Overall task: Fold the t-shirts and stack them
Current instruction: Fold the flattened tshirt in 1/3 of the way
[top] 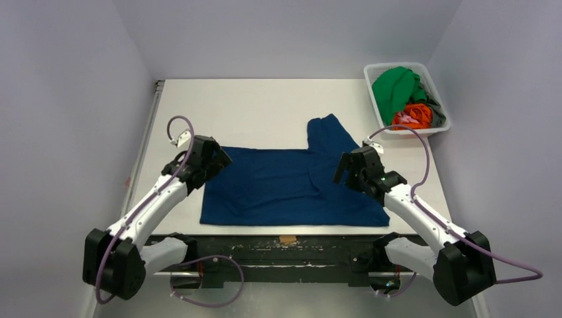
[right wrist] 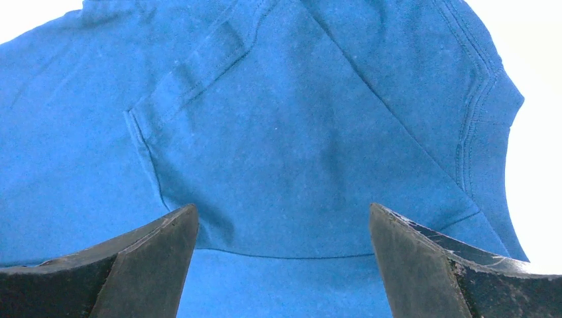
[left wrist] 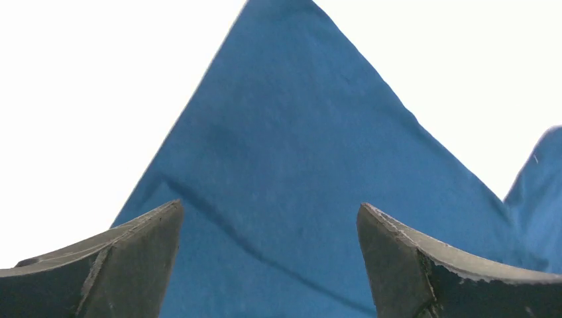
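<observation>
A navy blue t-shirt (top: 285,185) lies flat on the white table (top: 258,109), partly folded, with one sleeve (top: 331,132) sticking out toward the back. No print shows. My left gripper (top: 213,159) hovers open over the shirt's back left corner; the left wrist view shows that corner (left wrist: 291,165) between my open fingers (left wrist: 132,258). My right gripper (top: 344,169) hovers open over the shirt's right side near the sleeve; the right wrist view shows the folded cloth and sleeve hem (right wrist: 298,146) between its fingers (right wrist: 424,265). Neither holds anything.
A white basket (top: 437,126) stands at the back right corner of the table, holding a green shirt (top: 394,86), an orange one (top: 412,116) and a dark grey one (top: 434,106). A small tan patch (top: 287,238) sits at the table's near edge.
</observation>
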Controlling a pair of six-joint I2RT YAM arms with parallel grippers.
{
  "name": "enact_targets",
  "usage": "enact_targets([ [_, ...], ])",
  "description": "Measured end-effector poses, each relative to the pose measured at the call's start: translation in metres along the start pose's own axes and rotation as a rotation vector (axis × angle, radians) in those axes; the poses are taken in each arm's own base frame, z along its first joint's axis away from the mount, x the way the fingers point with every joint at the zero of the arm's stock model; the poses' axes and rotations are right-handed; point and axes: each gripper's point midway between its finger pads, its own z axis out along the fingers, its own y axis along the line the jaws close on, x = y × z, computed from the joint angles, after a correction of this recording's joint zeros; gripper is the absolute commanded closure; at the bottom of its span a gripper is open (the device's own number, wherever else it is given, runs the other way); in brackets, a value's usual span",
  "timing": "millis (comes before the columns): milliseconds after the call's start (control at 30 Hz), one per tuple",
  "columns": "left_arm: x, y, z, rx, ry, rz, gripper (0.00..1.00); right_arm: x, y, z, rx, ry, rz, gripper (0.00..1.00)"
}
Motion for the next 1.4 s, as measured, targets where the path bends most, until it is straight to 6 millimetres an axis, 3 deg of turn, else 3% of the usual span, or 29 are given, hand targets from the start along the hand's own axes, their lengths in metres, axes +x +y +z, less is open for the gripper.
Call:
enact_targets([
  [133,-0.025,0.007,0.037,-0.093,0.011,-0.003,0.0,0.001,-0.003,0.008,0.028,0.006,-0.023,0.02],
  [400,-0.071,-0.004,0.118,-0.133,0.076,-0.052,0.07,0.001,-0.003,0.021,0.062,0.039,-0.064,0.02],
  [600,-0.069,-0.005,0.158,-0.137,0.162,-0.049,0.15,-0.004,0.001,0.021,0.051,0.024,-0.07,0.03],
  [967,-0.072,-0.03,0.161,-0.055,0.229,0.007,0.26,-0.005,0.001,0.02,0.047,0.02,-0.072,0.03],
  [1300,-0.068,-0.024,0.164,-0.105,0.284,0.038,0.26,-0.016,0.004,0.008,0.02,-0.029,-0.066,0.03],
  [1400,-0.067,-0.023,0.163,-0.111,0.291,0.038,0.27,-0.011,0.004,0.01,0.013,-0.016,-0.063,0.03],
])
